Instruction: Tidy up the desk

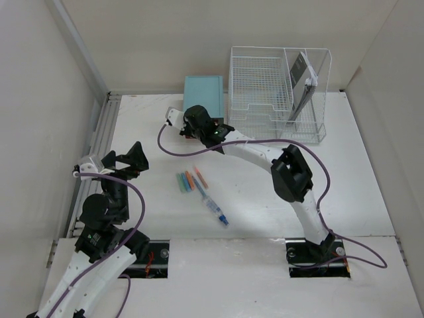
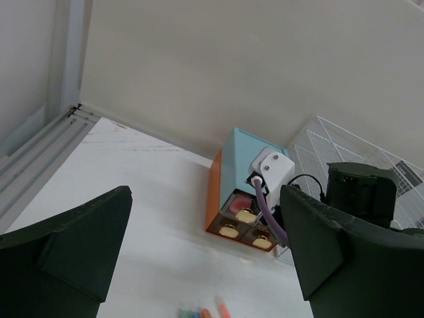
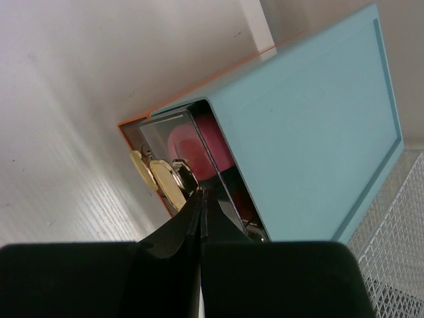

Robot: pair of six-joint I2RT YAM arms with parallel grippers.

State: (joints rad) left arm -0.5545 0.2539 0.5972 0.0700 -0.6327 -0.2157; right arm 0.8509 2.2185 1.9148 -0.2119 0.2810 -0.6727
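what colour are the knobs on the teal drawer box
Shiny gold knobs, best seen in the right wrist view.

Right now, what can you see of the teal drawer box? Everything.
The teal drawer box is a small light-teal, plastic-looking shell with orange trim. It stands upright at the far edge of the desk, left of the wire rack. Its front, facing the arms, holds small drawers with gold knobs; one looks part open over something pink-red. The shut right gripper sits at the knobs; contact is unclear.
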